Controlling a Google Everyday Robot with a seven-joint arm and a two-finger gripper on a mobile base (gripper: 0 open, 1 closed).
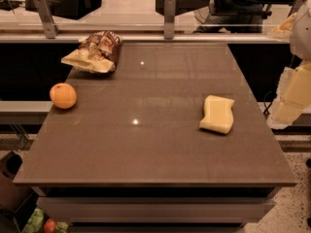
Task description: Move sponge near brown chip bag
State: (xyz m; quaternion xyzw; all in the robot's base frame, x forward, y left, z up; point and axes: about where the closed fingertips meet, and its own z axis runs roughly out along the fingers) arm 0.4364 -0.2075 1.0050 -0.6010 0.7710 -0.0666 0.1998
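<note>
Presently, stock as seen, camera view:

1. Tabletop (pixel 146 149): grey-brown, flat, slight gloss, w/ two small light glints near the middle. Sits on a paler base, stepped in below the front edge.
2. Sponge (pixel 217 114): pale yellow, wavy sides, lying flat on the right half, near the right edge. Nothing touching it.
3. Brown chip bag (pixel 95 52): crumpled, dark brown w/ pale yellow end, rear-left corner. Well apart from the sponge, diag. across the top.
4. Orange (pixel 63 95): left edge, in front of the bag, apart from it.
5. My jaws: off the tabletop's right side, at the frame edge, level w/ the sponge but not over the surface. Pale cream parts only partly in frame; can't tell how far open, or whether anything is held. White arm (pixel 303 28) above them.
6. Room, rear: a ledge w/ two metal posts (pixel 169 11) holding a clear panel; beyond it a light counter w/ dark boxes.
7. Room, floor: speckled at lower right (pixel 291 212); green and red items (pixel 41 223) under the front-left corner, too dim to name.
</note>
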